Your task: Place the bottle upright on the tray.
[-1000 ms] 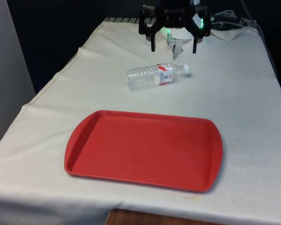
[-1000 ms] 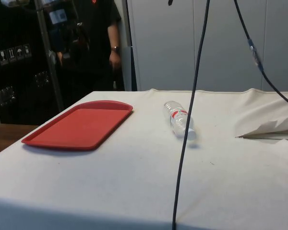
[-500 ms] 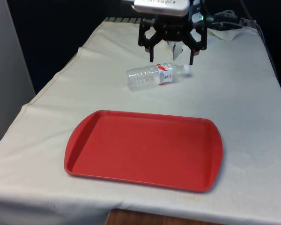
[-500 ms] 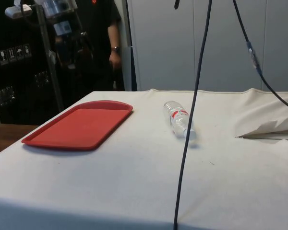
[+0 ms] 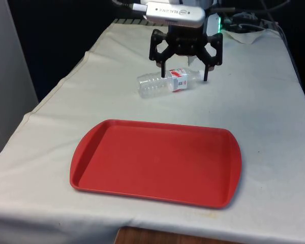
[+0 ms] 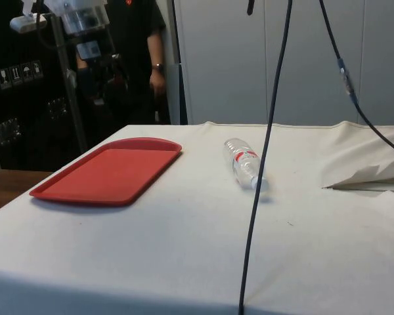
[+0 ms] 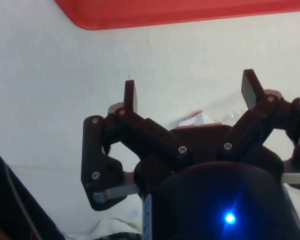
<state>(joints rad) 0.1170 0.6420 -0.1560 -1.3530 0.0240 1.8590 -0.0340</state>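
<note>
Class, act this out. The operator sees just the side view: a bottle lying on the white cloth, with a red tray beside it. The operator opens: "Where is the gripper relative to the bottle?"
Observer: In the front view the gripper hangs high above the bottle, over its label and neck end.
Operator: Are its fingers open?
Observer: Yes. In the wrist view the fingertips stand wide apart, with cloth and part of the bottle showing between them.
Operator: How do they line up with the bottle?
Observer: In the front view they are spread along its length, one near the label and one near the cap, not across its width.
</note>
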